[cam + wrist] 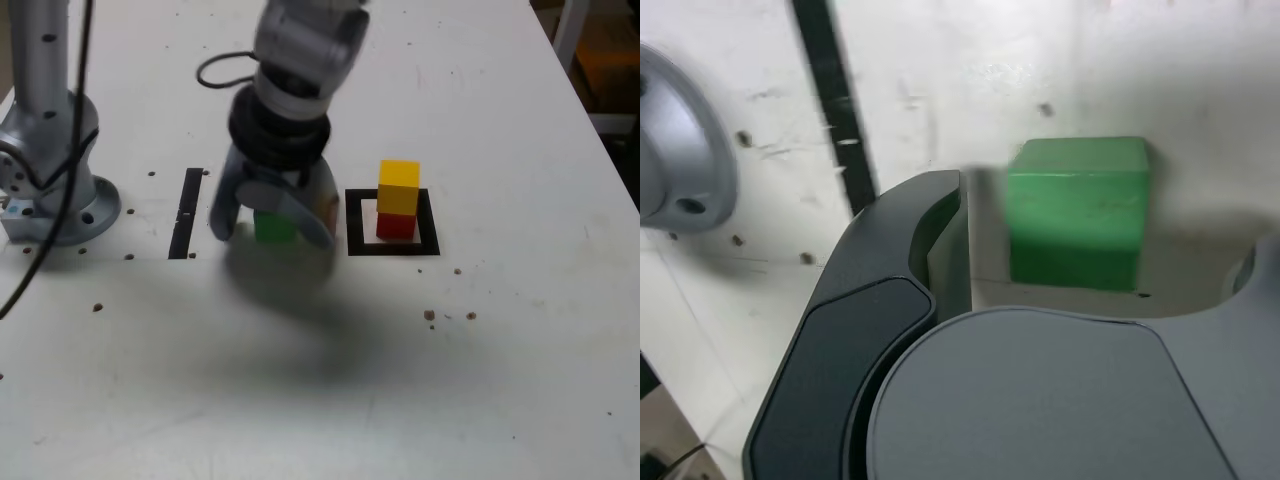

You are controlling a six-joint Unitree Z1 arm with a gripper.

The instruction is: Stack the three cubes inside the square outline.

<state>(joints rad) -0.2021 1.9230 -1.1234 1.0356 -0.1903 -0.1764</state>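
On table [520, 380], claw [272, 228] spread wide, straddling green cube [273, 228], not yet clamped, set for pickup. Yellow cube [399, 187] sits atop red cube [396, 225] inside square outline [354, 222]; 1 cube left.

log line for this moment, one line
gripper: open, straddling green cube | stack: yellow cube on red cube in square outline | green: on table, not gripped

Bright, even overhead light; soft shadow under blurred gripper [272, 225] — wrist view slightly soft.
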